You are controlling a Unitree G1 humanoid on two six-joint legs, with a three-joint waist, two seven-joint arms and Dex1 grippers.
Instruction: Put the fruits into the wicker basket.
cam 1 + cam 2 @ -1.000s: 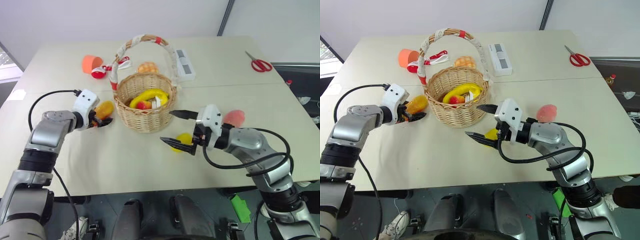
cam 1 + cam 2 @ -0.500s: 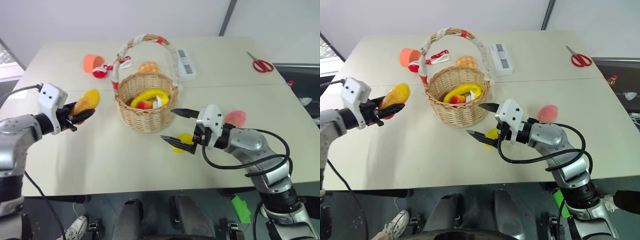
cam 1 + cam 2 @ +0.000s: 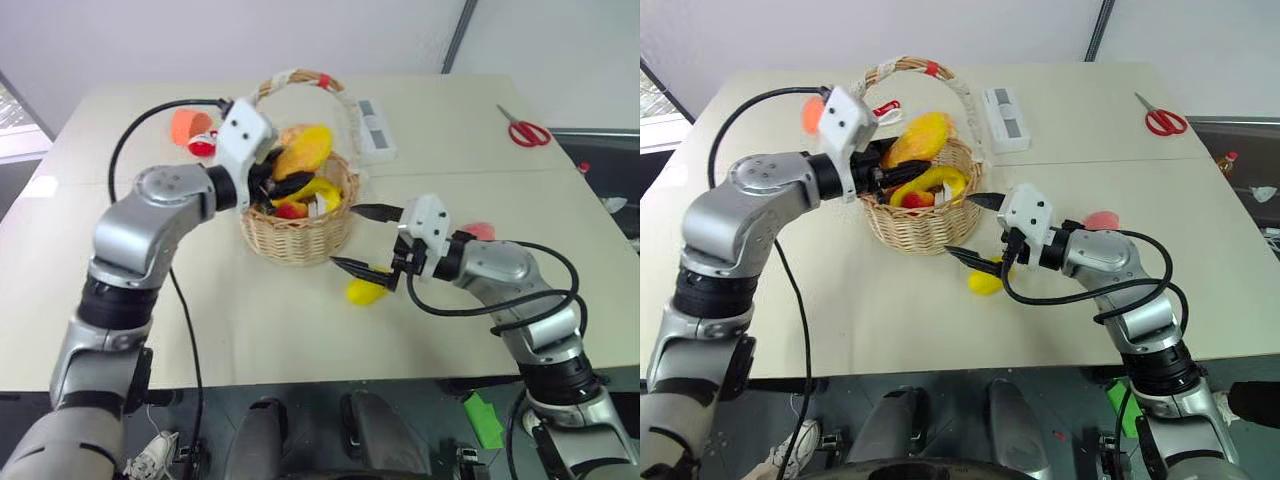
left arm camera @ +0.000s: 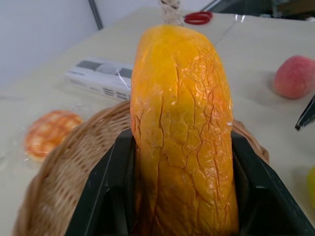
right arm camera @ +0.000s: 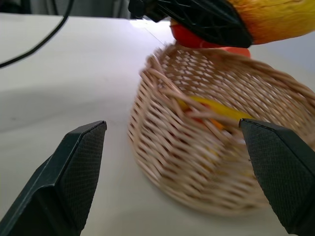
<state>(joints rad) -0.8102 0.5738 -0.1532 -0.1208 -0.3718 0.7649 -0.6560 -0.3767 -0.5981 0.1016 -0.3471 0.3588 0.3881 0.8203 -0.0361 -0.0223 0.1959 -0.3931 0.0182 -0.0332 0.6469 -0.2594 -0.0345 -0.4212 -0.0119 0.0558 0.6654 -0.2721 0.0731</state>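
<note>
Two fruits wait; left gripper (image 3: 287, 180) pinches oblong orange-yellow mango (image 3: 303, 151) over round wicker basket's (image 3: 296, 236) middle, could tumble inside; right gripper (image 3: 366, 240) spread.

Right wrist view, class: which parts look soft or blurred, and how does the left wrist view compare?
Right wrist view: the wicker basket is soft, its far rim most, and the open right gripper looks sharp-edged. Left wrist view: the mango, clamped in the left gripper, shows crisp skin cracks; the table behind blurs.
</note>
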